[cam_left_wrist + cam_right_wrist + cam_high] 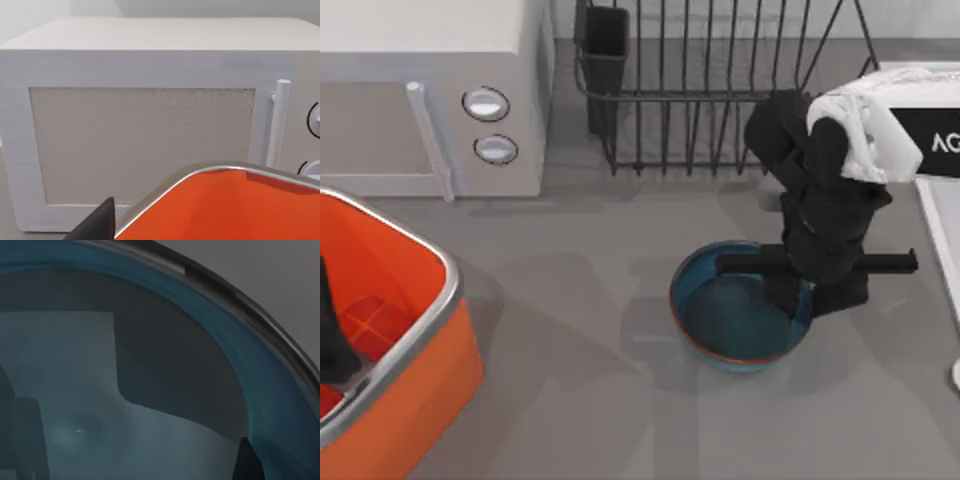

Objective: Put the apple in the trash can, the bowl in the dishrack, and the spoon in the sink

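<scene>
The blue bowl (735, 312) sits upright on the grey table, right of centre. My right gripper (810, 295) hangs open over the bowl's right side, its jaws straddling the rim. Close up, the bowl's blue-grey inside (150, 390) shows with one dark fingertip (247, 460) at the inner wall. The orange trash can (415, 400) stands at the front left, and my left gripper (330, 335) is above its inside. The dishrack (720, 90) stands at the back. The sink's rim (938, 225) runs along the right edge. The apple is out of view. A pale rounded tip (955, 375) at the right edge may be the spoon.
A white microwave (430, 90) with two round knobs stands at the back left, seen close up as the microwave door (140, 145) behind the trash can's silver rim (210, 170). Bare grey table lies between the trash can and the bowl.
</scene>
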